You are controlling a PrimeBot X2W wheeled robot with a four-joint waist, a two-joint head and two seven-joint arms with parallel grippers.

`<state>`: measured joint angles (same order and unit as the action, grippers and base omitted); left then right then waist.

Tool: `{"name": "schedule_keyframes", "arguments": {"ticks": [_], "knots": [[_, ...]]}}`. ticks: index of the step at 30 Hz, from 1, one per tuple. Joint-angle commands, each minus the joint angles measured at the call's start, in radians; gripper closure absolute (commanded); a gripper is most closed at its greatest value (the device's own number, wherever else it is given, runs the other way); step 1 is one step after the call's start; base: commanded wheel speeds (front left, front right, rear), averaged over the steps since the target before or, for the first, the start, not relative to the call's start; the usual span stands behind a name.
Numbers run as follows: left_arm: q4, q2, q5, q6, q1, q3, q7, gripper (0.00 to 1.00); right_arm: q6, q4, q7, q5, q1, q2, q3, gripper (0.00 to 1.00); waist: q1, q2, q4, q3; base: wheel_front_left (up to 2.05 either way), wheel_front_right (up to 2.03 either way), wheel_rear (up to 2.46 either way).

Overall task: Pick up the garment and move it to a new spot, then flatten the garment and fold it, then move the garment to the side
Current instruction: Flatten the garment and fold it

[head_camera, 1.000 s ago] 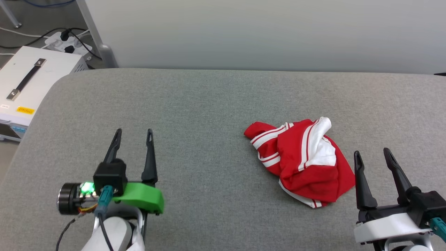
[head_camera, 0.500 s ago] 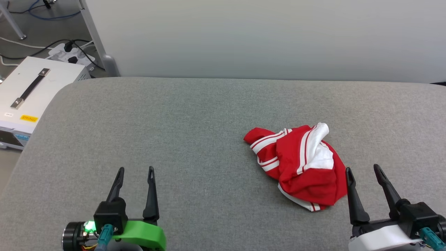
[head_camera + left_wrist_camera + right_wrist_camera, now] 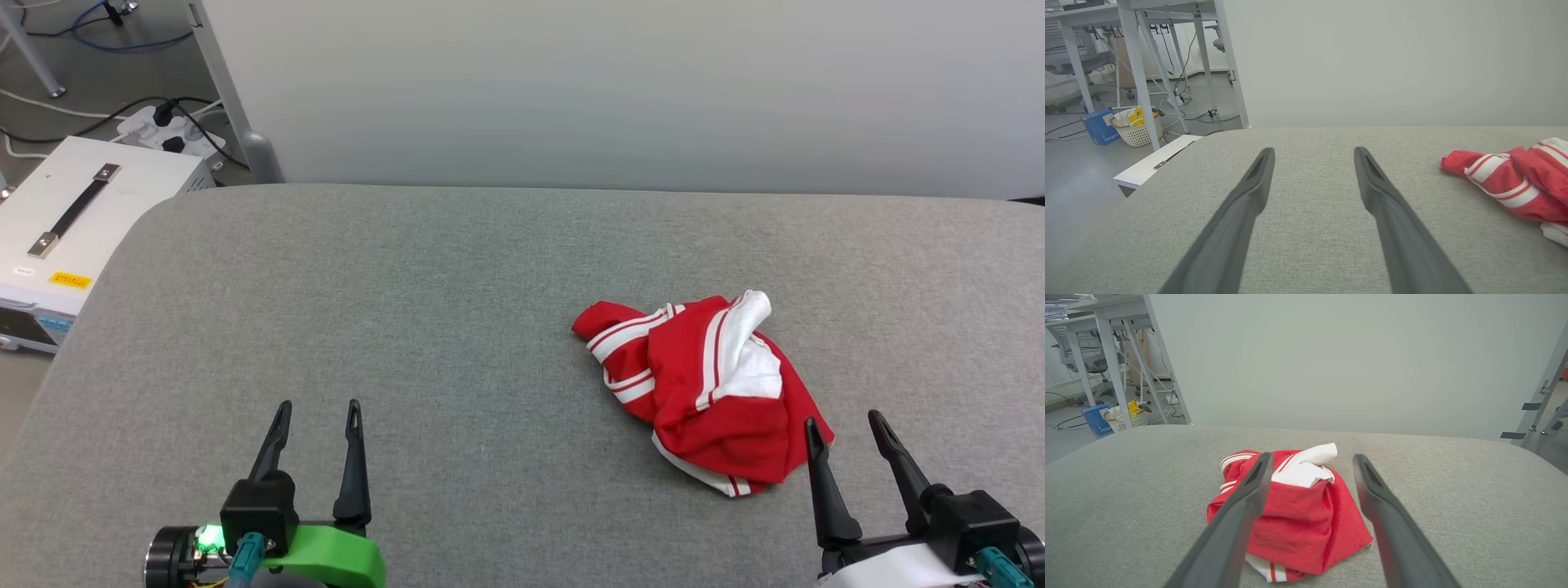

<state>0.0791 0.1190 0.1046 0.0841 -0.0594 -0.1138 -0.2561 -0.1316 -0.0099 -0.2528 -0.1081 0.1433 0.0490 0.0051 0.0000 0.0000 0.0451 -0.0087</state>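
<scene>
Garment (image 3: 706, 392) crumpled on grey fabric surface (image 3: 457, 310), right of centre. Right gripper (image 3: 842, 418) just beside it, fingers spread wide, empty. Left gripper (image 3: 318, 404) likewise, well apart. Pale wall (image 3: 620, 82) behind; white box (image 3: 73, 220), power strip (image 3: 163, 122) on floor at left.

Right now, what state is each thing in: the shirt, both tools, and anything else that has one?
garment: crumpled in a heap on the grey surface, not flattened or folded, not held.
left tool: open, empty, over bare surface, apart from the garment.
right tool: open, empty, pointing at the garment's near edge.
green light on the left wrist: lit.
power strip: plugs in it.
</scene>
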Motion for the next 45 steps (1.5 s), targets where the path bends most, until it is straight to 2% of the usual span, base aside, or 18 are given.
{"name": "schedule_keyframes", "arguments": {"ticks": [1,15,19,25,29,31,35,39,43,45], "knots": [[0.002,-0.010,-0.009,-0.009,-0.014,0.008,-0.006,0.00,0.001,0.002,-0.009,-0.007,0.009,0.001,-0.001,0.00,0.0000,0.0000,0.001,0.001,0.00,0.00,0.00],[0.021,-0.038,-0.047,-0.041,-0.010,0.040,-0.006,0.00,0.001,0.002,-0.009,-0.009,-0.014,0.001,-0.016,0.00,0.0000,0.0000,0.006,0.013,0.00,0.00,0.00],[0.025,-0.043,-0.053,-0.048,0.001,0.038,-0.006,0.00,0.001,-0.026,-0.009,0.002,-0.073,0.001,-0.046,0.00,0.0000,0.0000,0.014,0.026,0.00,0.00,0.00],[0.031,-0.049,-0.060,-0.057,0.024,0.037,-0.006,0.00,0.001,-0.078,-0.009,0.052,-0.257,0.019,-0.082,0.00,0.0000,0.0000,0.024,0.055,0.00,0.00,0.00],[0.033,-0.053,-0.064,-0.062,0.039,0.034,-0.006,0.00,0.001,-0.034,-0.009,0.040,-0.392,0.117,-0.050,0.00,0.0000,0.0000,0.034,0.074,0.00,0.00,0.00],[0.034,-0.054,-0.065,-0.063,0.045,0.032,-0.006,0.00,0.001,0.034,-0.009,0.019,-0.453,0.182,-0.009,0.00,0.0000,0.0000,0.039,0.081,0.00,0.00,0.00],[0.036,-0.058,-0.065,-0.062,0.051,0.026,-0.006,0.00,0.001,0.204,0.026,-0.054,-0.590,0.329,0.140,0.00,0.0000,0.0000,0.049,0.094,0.00,0.00,0.00],[0.034,-0.062,-0.061,-0.057,0.063,0.016,-0.006,0.00,0.001,0.298,0.175,-0.177,-0.736,0.466,0.338,0.00,0.0000,0.0000,0.061,0.121,0.00,0.00,0.00],[0.030,-0.065,-0.054,-0.052,0.087,0.002,-0.006,0.00,0.001,0.349,0.393,-0.380,-0.865,0.590,0.580,0.00,0.0000,0.0000,0.080,0.161,0.00,0.00,0.00],[0.027,-0.066,-0.051,-0.048,0.099,-0.007,-0.006,0.00,0.001,0.356,0.483,-0.463,-0.914,0.634,0.667,0.00,0.0000,0.0000,0.091,0.181,0.00,0.00,0.00]]}}
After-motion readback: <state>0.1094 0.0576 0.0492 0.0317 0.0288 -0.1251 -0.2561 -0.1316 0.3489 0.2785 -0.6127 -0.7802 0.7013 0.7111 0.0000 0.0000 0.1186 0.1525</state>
